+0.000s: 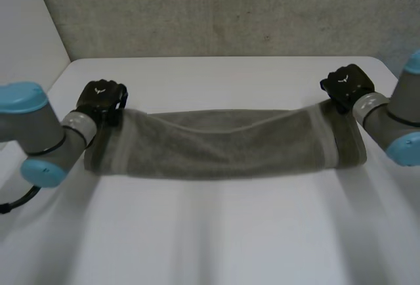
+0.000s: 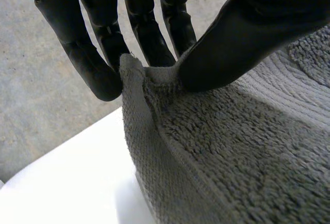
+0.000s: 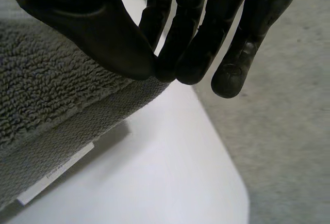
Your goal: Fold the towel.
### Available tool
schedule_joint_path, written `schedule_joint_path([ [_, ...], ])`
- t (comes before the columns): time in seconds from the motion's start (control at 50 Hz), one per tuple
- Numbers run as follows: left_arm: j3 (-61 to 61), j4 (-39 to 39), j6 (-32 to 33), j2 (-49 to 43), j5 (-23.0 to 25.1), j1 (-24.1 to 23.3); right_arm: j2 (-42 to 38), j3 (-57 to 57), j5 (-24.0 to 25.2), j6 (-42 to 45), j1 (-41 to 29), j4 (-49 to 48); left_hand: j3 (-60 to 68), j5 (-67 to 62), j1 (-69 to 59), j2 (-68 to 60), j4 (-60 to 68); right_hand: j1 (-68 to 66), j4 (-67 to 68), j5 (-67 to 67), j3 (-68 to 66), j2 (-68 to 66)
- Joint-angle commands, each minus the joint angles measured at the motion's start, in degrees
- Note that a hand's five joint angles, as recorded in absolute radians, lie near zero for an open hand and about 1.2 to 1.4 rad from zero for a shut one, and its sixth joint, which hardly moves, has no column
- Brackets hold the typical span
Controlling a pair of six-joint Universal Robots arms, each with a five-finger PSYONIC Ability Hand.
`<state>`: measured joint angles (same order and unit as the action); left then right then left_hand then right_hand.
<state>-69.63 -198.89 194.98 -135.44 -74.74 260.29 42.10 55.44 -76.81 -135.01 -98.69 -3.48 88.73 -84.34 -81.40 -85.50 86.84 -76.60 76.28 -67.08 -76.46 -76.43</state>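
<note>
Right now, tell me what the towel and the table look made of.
The towel: grey terry, probably cotton; looped pile, flatter woven band along its edge. The table: smooth white top, no grain; laminate or painted board, cannot tell which.

looped terry cloth towel, smooth matt white table

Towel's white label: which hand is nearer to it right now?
Right. The right hand pinches a corner of the towel, with the white label close beside it; the left hand pinches a corner at the towel's opposite end.
</note>
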Motion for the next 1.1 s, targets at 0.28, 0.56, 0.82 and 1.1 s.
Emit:
schedule_joint_path([
  [0.28, 22.42, 6.06, 0.66, -13.96, -7.17, -2.16, -15.03, -17.74, -3.44, 0.10, -2.38, -6.19, -8.73, 14.34, 1.40, 5.50, -6.84, -3.40, 3.72, -2.92, -3.54, -3.57],
  [0.56, 24.63, 6.32, 0.84, -16.17, -8.23, -2.24, -20.04, -23.28, -4.66, 0.10, -2.47, -6.54, -8.73, 14.34, 1.40, 5.50, -6.84, 11.36, -11.04, 11.84, 11.22, 11.19],
  [0.82, 9.02, 11.25, -0.12, -0.56, -8.05, -5.15, -4.13, -4.29, -10.56, -2.10, -3.26, -6.36, -78.73, 84.34, 71.40, 75.50, -76.85, 66.60, -66.28, 67.08, 66.46, 66.43],
  [1.1, -23.45, -2.47, -0.39, 22.86, -8.14, -5.50, 16.61, 25.50, -6.78, -9.05, -2.38, -1.79, -78.73, 84.34, 71.40, 75.50, -76.85, 66.60, -66.28, 67.08, 66.46, 66.43],
])
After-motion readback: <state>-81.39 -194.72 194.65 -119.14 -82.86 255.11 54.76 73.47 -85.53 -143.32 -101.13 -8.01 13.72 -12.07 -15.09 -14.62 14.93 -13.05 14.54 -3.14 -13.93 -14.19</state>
